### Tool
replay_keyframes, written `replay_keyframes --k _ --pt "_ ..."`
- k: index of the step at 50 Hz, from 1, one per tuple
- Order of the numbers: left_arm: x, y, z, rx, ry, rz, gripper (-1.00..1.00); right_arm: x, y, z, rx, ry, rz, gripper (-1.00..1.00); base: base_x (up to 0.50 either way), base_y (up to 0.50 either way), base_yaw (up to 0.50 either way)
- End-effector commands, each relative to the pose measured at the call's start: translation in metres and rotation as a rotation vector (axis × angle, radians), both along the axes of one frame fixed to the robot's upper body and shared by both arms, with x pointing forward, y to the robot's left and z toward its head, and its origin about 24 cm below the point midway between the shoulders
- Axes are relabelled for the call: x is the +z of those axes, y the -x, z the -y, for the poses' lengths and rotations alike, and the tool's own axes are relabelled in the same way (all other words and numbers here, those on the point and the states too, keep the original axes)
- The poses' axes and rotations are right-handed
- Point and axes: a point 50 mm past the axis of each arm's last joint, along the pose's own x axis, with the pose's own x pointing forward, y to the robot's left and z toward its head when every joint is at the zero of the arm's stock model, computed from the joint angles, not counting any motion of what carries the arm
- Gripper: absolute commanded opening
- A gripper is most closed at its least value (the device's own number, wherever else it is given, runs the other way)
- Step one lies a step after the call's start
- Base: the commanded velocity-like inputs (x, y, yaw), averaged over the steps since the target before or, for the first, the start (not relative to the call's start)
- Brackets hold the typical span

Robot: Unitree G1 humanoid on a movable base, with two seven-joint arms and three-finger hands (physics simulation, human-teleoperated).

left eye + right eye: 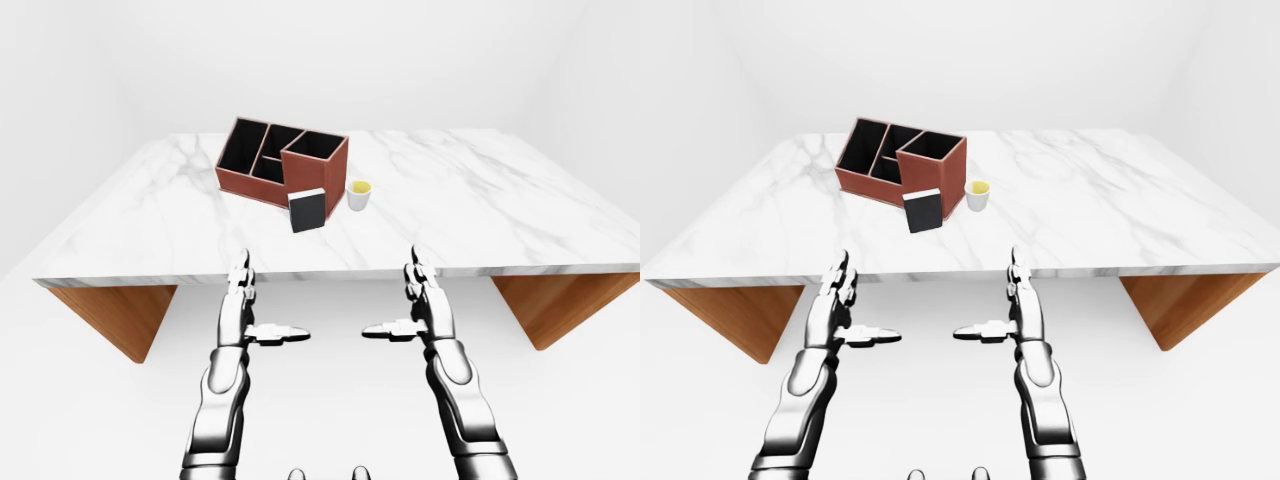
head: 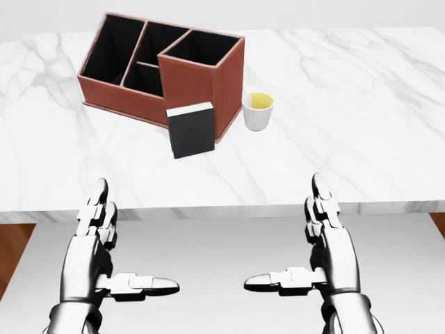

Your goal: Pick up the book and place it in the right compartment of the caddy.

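Black book (image 2: 190, 130) upright at head-view centre, seemingly touching the caddy (image 2: 195, 80). Cup (image 2: 258, 111) just right. Left hand (image 2: 104, 250) and right hand (image 2: 316, 247) spread wide, holding nothing, low in frame.

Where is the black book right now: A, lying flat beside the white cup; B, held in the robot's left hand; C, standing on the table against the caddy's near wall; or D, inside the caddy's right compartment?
C: the book stands upright on the marble table against the caddy, and both hands are open and empty.

head view looks down close; both eye views sit farther, sharing the table (image 1: 480, 200).
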Motion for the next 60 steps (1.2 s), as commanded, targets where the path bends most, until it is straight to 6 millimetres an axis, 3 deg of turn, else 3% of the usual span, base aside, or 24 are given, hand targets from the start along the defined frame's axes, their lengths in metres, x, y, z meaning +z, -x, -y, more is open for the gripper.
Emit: replay_keyframes --k 1,17,46,52,60 --pt "0.001 0.002 -0.005 -0.007 -0.018 0.013 1.00 0.001 0.001 0.006 0.019 -0.011 0.007 1.00 0.00 0.00 0.00" --pt "0.006 0.009 -0.005 -0.011 -0.025 0.026 1.00 0.006 0.000 0.004 0.053 0.008 0.021 1.00 0.00 0.02 0.00" --pt "0.004 0.009 -0.008 -0.001 -0.028 0.024 1.00 0.006 0.001 0.003 0.072 0.047 0.022 1.00 0.00 0.50 0.00" --pt "0.006 0.007 -0.009 0.002 -0.027 0.026 1.00 0.006 -0.001 0.003 0.090 0.101 -0.004 1.00 0.00 0.00 0.00" --pt "0.008 0.005 -0.012 0.004 -0.021 0.025 1.00 0.021 -0.003 0.000 0.150 0.159 0.027 1.00 0.00 0.00 0.00"
